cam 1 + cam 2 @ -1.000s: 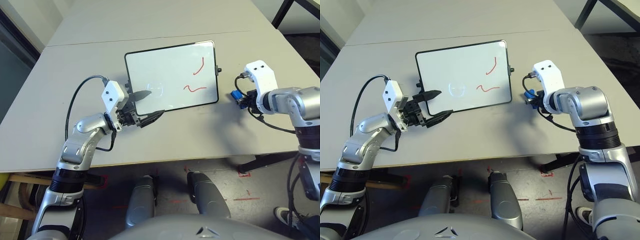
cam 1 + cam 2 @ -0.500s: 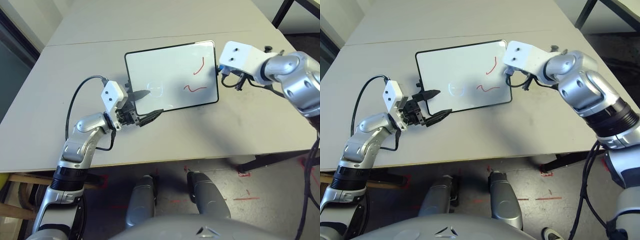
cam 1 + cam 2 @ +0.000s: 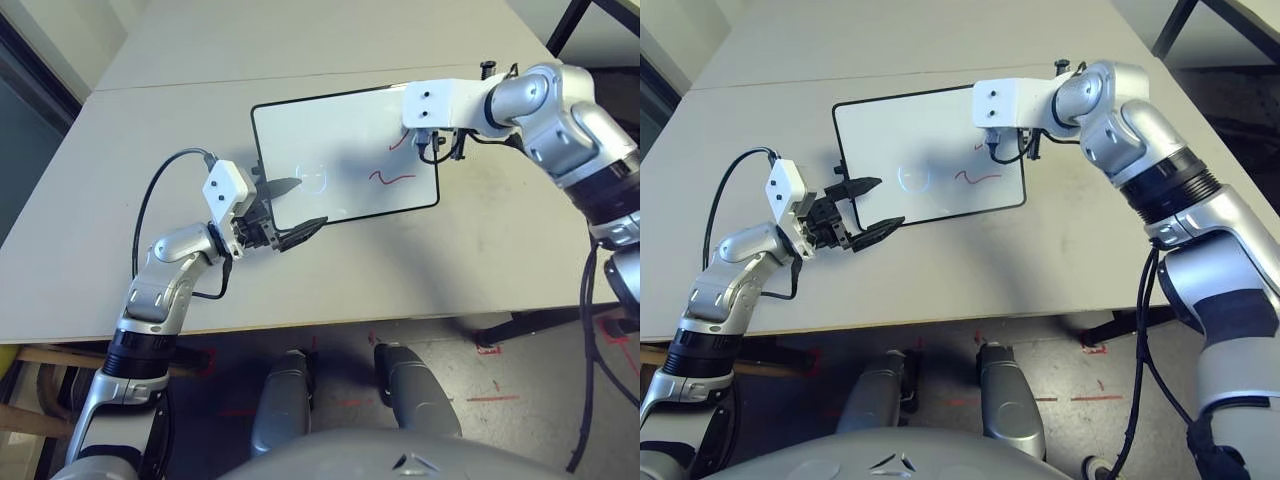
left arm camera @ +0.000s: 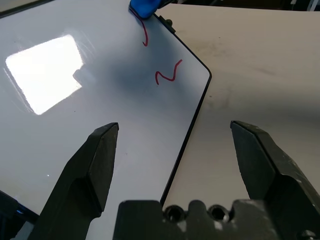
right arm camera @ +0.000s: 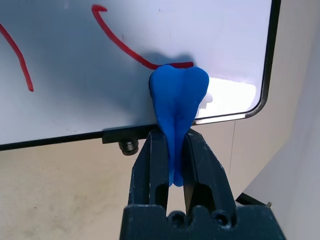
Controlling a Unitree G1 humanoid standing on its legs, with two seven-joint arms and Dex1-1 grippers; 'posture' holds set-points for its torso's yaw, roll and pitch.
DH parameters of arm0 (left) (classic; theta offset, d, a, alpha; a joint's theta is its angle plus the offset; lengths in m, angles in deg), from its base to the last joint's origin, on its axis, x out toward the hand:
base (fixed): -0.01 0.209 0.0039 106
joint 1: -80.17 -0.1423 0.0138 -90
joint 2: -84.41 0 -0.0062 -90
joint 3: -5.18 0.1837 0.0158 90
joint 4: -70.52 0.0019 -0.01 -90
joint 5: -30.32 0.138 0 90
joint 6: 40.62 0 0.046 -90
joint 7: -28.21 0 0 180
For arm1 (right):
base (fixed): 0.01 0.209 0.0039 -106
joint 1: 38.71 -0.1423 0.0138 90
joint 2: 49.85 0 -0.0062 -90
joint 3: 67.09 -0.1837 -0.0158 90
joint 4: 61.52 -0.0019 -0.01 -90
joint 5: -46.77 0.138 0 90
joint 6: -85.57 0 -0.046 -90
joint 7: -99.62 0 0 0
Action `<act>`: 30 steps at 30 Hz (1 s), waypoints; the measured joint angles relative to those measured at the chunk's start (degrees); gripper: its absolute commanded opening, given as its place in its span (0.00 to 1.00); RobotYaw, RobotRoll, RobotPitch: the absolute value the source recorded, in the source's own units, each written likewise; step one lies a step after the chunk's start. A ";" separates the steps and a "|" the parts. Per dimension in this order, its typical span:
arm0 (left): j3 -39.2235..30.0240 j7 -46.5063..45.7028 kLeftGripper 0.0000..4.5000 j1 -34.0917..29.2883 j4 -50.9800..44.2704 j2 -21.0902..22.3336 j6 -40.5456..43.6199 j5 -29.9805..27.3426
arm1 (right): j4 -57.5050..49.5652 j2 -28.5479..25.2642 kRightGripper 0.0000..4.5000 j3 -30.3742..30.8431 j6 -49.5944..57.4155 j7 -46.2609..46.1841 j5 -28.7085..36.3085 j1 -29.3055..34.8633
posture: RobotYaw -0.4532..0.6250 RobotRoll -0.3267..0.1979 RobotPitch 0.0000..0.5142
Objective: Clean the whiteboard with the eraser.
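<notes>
The whiteboard [image 3: 320, 130] lies flat on the table, with a red squiggle [image 3: 390, 178] and a red stroke [image 4: 145, 37] near its right end. The blue eraser [image 5: 177, 97] is pinched upright in my right gripper [image 5: 175, 134], which is shut on it. Its tip presses on the board at the end of the red stroke, close to the far right corner. In the head views that gripper [image 3: 427, 148] hangs under its white wrist block over the board's right part. My left gripper [image 3: 298, 208] stands open astride the board's near edge, one finger over the board, one over the table.
The grey table [image 3: 480, 260] has bare surface to the right of and in front of the board. A seam [image 3: 180, 85] crosses it behind the board. A black frame [image 3: 565, 25] of another table stands at the far right.
My right arm has swung from the table right of the board up over the board's far right corner, carrying the eraser onto the red stroke. The left arm has stayed put.
</notes>
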 measured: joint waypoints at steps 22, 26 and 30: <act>0.01 -1.50 1.00 -0.68 -1.00 -0.47 0.03 0.09 | 5.97 7.35 0.03 -2.26 -7.31 0.16 -7.91 -1.63 | 0.32 0.62 0.30; 0.03 -1.55 1.00 -0.67 -1.03 -0.48 0.17 0.09 | 5.73 6.40 0.03 -2.27 -8.61 0.17 -8.95 -1.32 | 0.31 0.62 0.30; 0.06 -1.55 1.00 -0.62 -1.04 -0.49 0.24 0.09 | 5.02 4.50 0.03 -2.32 -9.18 0.46 -9.94 -0.57 | 0.30 0.62 0.30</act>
